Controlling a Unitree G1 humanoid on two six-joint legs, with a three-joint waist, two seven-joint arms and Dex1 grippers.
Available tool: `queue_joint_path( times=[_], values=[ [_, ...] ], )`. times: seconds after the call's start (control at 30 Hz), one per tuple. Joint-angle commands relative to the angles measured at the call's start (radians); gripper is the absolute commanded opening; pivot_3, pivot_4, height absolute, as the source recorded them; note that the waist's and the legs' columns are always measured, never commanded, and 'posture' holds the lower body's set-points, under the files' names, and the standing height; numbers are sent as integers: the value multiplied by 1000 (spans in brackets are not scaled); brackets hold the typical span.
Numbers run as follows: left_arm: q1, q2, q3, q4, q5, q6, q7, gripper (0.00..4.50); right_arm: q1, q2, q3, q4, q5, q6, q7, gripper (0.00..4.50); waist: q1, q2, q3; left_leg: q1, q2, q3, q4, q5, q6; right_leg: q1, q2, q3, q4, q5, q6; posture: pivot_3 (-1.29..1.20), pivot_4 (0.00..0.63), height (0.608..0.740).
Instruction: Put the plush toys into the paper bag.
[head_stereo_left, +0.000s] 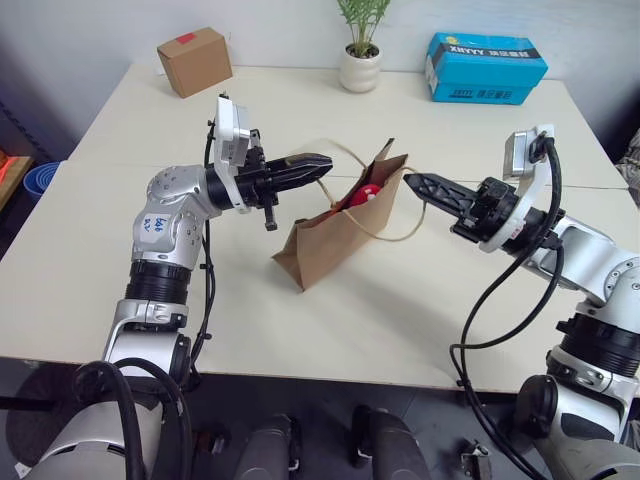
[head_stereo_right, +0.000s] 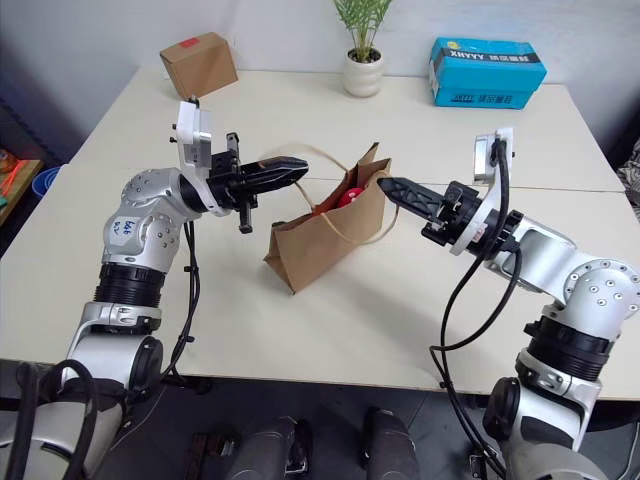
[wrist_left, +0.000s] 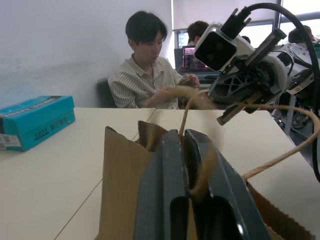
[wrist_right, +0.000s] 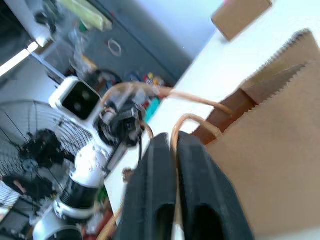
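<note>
The brown paper bag (head_stereo_left: 330, 240) stands tilted in the middle of the table (head_stereo_left: 120, 200), its mouth open towards the far side. A red plush toy (head_stereo_left: 368, 193) shows inside the mouth. My left gripper (head_stereo_left: 322, 165) comes in level from the left, shut on one twisted handle (wrist_left: 187, 107) above the bag's rim. From the right, my right gripper (head_stereo_left: 412, 181) points at the bag's upper corner. It is shut on the other handle (wrist_right: 175, 132), whose loop hangs slack beneath it.
A small cardboard box (head_stereo_left: 194, 61) with a red sticker sits at the far left of the table, a potted plant (head_stereo_left: 361, 55) at the far middle, a blue box (head_stereo_left: 485, 68) at the far right. A seated person (wrist_left: 147, 75) is beyond the table.
</note>
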Motion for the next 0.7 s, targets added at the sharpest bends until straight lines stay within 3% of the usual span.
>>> queue_joint_path(
  times=[0.03, 0.3, 0.37, 0.43, 0.57, 0.7],
  values=[
    [-28, 44, 15, -28, 13, 11, -14, 1501, 20, -69, 26, -109, 43, -34, 90, 1618, 1, 0, 0, 0, 0, 0, 0, 0, 0, 0, 0, 0, 0, 0, 0, 0, 150, 740],
    [23, 197, 34, -68, 31, 70, -56, 4018, 112, -227, 14, -198, -22, -141, 339, 4434, 1, 0, 0, 0, 0, 0, 2, -1, 1, 1, 0, 0, -1, 1, 1, 0, 150, 740],
    [52, 247, 46, -75, 33, 91, -59, 4464, 125, -257, -4, -224, -71, -199, 399, 4500, -3, 0, 0, 0, 0, 0, 2, -1, 1, 1, 0, 1, 0, 1, 1, 0, 150, 740],
    [101, 296, 60, -110, 27, 119, -56, 4464, 204, -326, 6, -282, -217, -290, 531, 4500, -4, 0, 0, 0, 0, 0, 1, -1, 1, 1, 0, 1, 0, 1, 1, 0, 150, 740],
    [241, 337, 104, -273, -40, 237, -21, 4464, 444, -425, 90, -314, -686, -725, 807, 4500, 2, -1, 0, 0, 0, 0, 0, -1, 2, 1, 0, 1, -3, 1, 1, 0, 150, 740],
    [398, 281, 165, -492, -119, 314, 99, 4464, 575, -349, 56, -281, -809, -968, 896, 4500, 11, -1, 0, 1, -1, 0, 3, -2, 3, 3, -1, 3, -3, 2, 4, 0, 150, 740]
  ],
)
